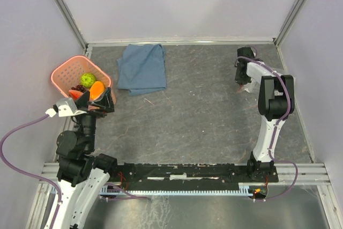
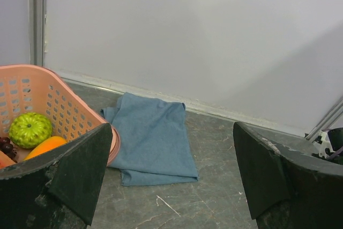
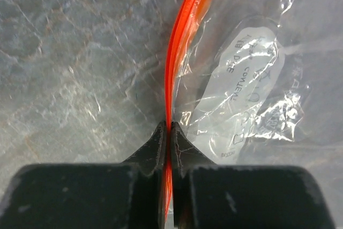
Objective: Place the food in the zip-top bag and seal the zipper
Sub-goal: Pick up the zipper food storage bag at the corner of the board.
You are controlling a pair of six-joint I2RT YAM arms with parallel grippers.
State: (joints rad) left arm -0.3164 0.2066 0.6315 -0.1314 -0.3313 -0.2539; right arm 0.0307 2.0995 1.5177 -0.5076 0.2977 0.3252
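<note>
1. Only the right wrist view shows the clear crinkly plastic zip-top bag (image 3: 268, 116) well. It lies flat on the grey stone-look surface (image 3: 69, 52), at the far right, where the right arm reaches. From the top it is too faint to make out.
2. The right jaws are closed tight on the thin orange-red zipper strip (image 3: 179, 46). They pinch it at the bag's left edge.
3. A white label (image 3: 241, 79) with small print is on the bag.
4. The top and left wrist views show the pink plastic basket with holes (image 1: 63, 71) at the far left, well apart from the bag.
5. In the basket sit a yellow-green bumpy ball (image 1: 87, 79), a smooth orange piece (image 1: 97, 89) and a dark purple grape bunch (image 1: 79, 87).
6. The left jaws are wide open, just beside the basket.
7. A folded blue cloth (image 1: 142, 68) lies on the surface near the basket.
</note>
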